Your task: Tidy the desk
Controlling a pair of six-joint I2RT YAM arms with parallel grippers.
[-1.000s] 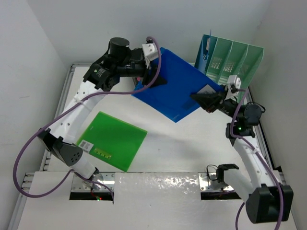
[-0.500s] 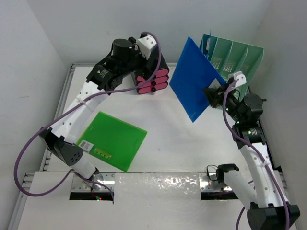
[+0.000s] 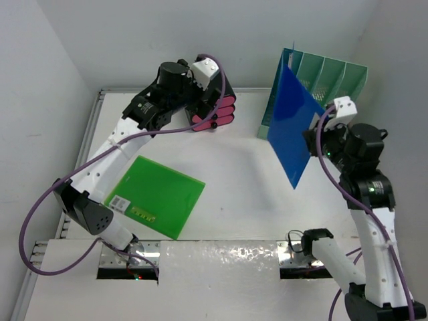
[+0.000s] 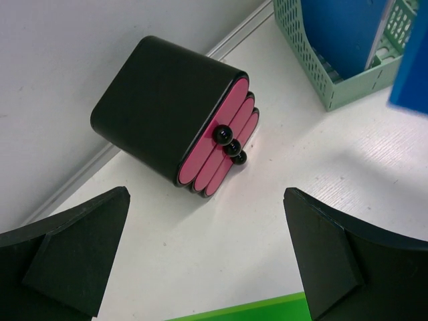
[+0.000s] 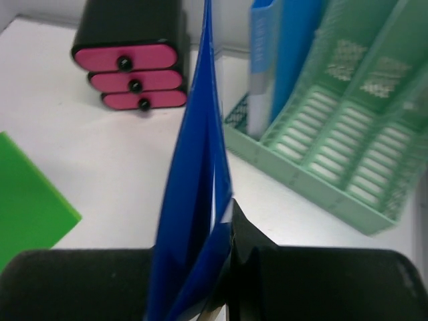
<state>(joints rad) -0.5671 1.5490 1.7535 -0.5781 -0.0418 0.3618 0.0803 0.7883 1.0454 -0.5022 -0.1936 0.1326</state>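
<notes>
While right claw [image 5: 224, 267] clamps thin blue folder [image 3: 291, 127] | rack [image 3: 334, 77]: mint mesh

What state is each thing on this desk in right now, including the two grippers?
Left gripper: open, empty.
Right gripper: shut on the blue folder.
Blue folder: held upright, near the file rack.
Green folder: lying flat on the desk.
Drawer unit: all three pink drawers shut.
File rack: upright, a blue file in one end slot.

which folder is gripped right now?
The dark blue folder, pinched on edge in the right gripper. The green folder lies flat on the desk; a lighter blue one stands in the mint rack.
</notes>
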